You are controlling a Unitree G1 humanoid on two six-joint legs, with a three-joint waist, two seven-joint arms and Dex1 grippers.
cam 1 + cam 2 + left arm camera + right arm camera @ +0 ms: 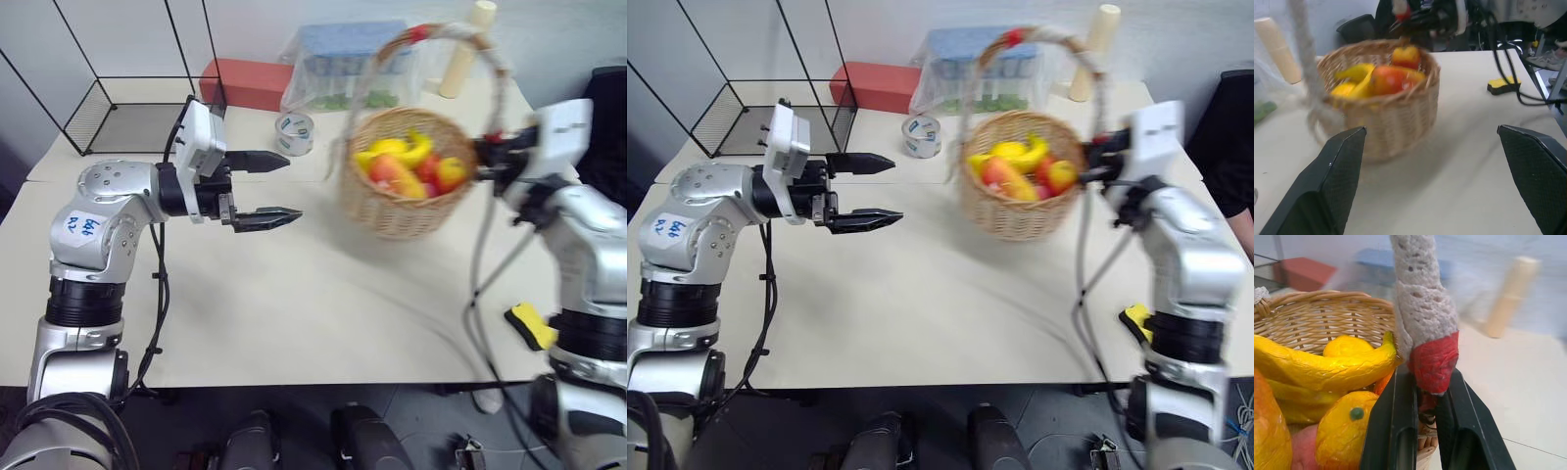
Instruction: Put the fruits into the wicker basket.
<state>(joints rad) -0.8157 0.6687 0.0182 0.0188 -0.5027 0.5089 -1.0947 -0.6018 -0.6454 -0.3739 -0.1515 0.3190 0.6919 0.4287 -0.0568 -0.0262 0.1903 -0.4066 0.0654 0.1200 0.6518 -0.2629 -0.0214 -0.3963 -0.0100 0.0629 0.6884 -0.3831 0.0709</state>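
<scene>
Right wrist view looks along the right claw (1427, 431), whose two black fingers are pressed together on the base of the wicker basket's (407, 201) handle, just where the red tie meets the white cloth wrapping at the woven rim. Inside the basket lie the fruits: a long curved yellow banana (1327, 367) across the middle, a small round orange-yellow fruit (1344, 431) with a green spot close to the claw, and an orange-red mango (1391, 78) beside them.

From the head cameras, the basket stands toward the far right of the pale surface (294, 313), its tall handle arching above it, with the right claw at its right side. The left claw (269, 188) hangs above the surface to the left of the basket, pointing toward it, its fingers spread wide apart and holding nothing. Behind it sit a roll of tape (294, 132), a red box (245, 83) and a black wire cage (127, 108). A flat yellow block (532, 325) lies near the surface's right edge.
</scene>
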